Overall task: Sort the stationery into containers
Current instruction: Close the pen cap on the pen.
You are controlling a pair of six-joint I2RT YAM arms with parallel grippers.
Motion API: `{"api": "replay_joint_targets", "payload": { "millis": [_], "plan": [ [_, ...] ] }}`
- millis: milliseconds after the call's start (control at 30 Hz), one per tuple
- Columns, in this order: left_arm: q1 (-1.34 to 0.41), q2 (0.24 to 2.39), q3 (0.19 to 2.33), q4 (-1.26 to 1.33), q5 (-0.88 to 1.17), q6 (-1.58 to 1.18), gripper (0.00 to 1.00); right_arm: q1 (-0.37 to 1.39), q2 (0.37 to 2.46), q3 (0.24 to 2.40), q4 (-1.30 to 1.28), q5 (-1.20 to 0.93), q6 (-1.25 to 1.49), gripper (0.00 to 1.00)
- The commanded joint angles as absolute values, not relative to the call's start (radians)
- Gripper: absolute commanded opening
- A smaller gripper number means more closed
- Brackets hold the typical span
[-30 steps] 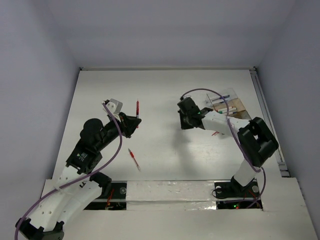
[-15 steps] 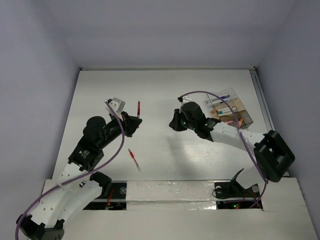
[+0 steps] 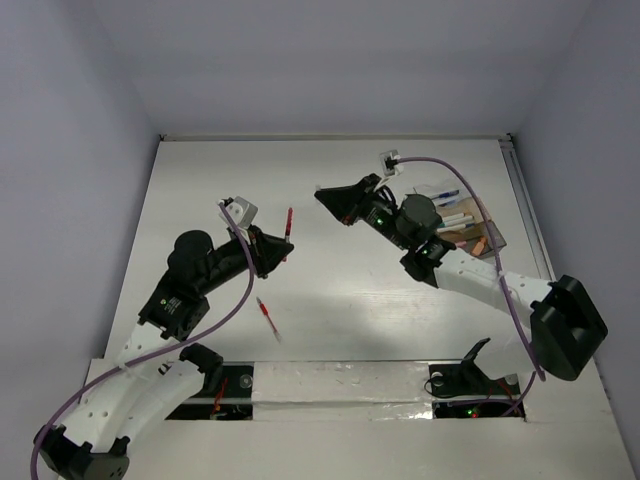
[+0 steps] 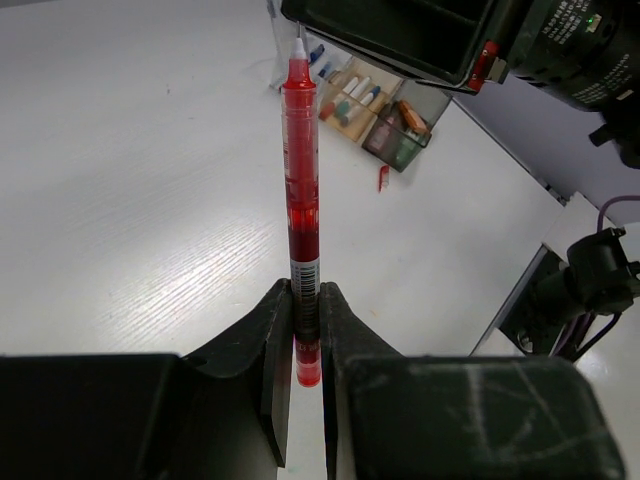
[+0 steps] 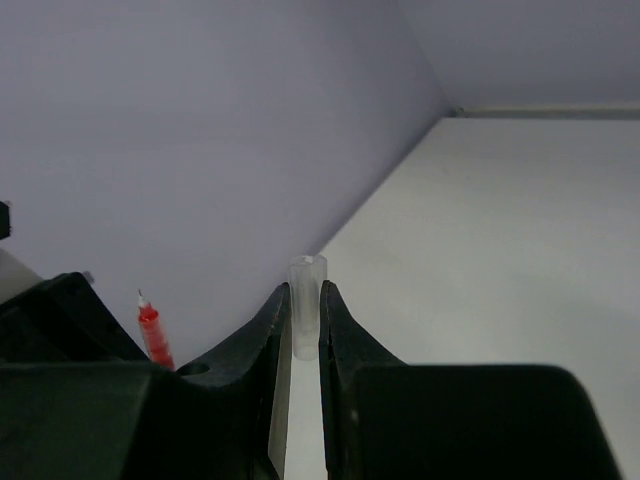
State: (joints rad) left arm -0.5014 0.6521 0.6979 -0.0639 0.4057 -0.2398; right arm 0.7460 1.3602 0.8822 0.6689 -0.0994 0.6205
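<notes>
Left pincer point(image 4: 305, 303) around red pen point(image 4: 300, 170)

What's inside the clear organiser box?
The organiser box holds several pens in one compartment, an orange piece in another. From above, the right arm hides part of it.

The white table point(image 3: 200, 180) carries a red pen point(image 3: 267, 317) lying slanted near its front edge, left of the middle, a clear divided organiser box point(image 3: 488, 236) holding pens and small blocks towards the far right, and a small red piece point(image 4: 383, 177) just beside that box.
</notes>
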Motion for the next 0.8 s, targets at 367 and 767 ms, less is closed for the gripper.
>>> {"api": "replay_joint_targets", "payload": {
  "millis": [367, 767],
  "plan": [
    [-0.495, 0.681, 0.713, 0.005, 0.453, -0.235, 0.0, 0.818, 1.454, 0.989, 0.992, -0.175, 0.683, 0.0],
    [-0.486, 0.678, 0.715, 0.003, 0.44, -0.233, 0.0, 0.836, 1.462, 1.006, 0.989, -0.193, 0.675, 0.0]
  ]
}}
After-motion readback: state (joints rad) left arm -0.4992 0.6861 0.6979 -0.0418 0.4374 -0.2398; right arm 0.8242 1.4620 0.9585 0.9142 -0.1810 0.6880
